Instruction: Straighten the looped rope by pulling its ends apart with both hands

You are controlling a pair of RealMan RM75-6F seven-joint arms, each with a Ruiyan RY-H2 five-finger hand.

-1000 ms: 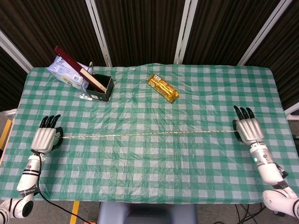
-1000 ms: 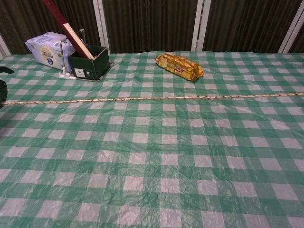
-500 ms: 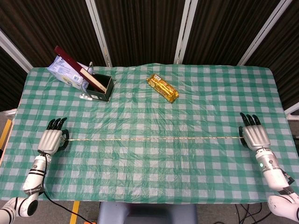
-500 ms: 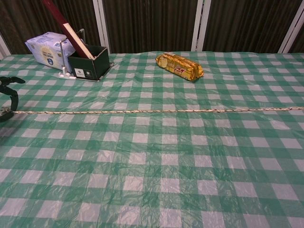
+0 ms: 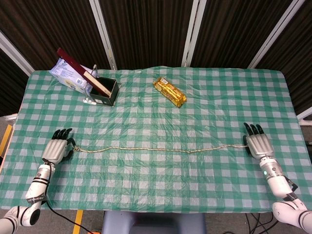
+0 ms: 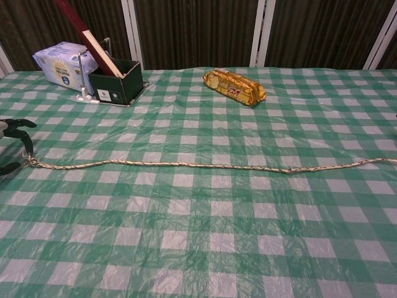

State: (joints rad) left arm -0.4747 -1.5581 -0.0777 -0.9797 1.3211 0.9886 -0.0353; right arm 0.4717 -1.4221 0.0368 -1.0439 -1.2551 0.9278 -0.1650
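The rope [image 5: 156, 149] lies on the checked tablecloth as one long, slightly wavy line running left to right, slack, with no loop in it. It shows the same way in the chest view, rope [image 6: 186, 164]. My left hand [image 5: 57, 148] rests at the rope's left end, fingers spread. In the chest view the left fingertips [image 6: 25, 141] stand apart just above that end, which lies on the cloth. My right hand [image 5: 256, 144] sits at the rope's right end, fingers extended. Whether it still pinches the rope is hidden.
A gold snack packet [image 5: 169, 92] lies at the back middle. A dark open box [image 5: 103, 91] with a red-edged board leaning in it stands back left, beside a white-blue bag [image 5: 68, 74]. The table's front edge runs well below both hands.
The rope was taut and straight; now it is slack and wavy on the cloth. Both hands have drawn slightly inward and toward the front edge. The left fingers have come apart.
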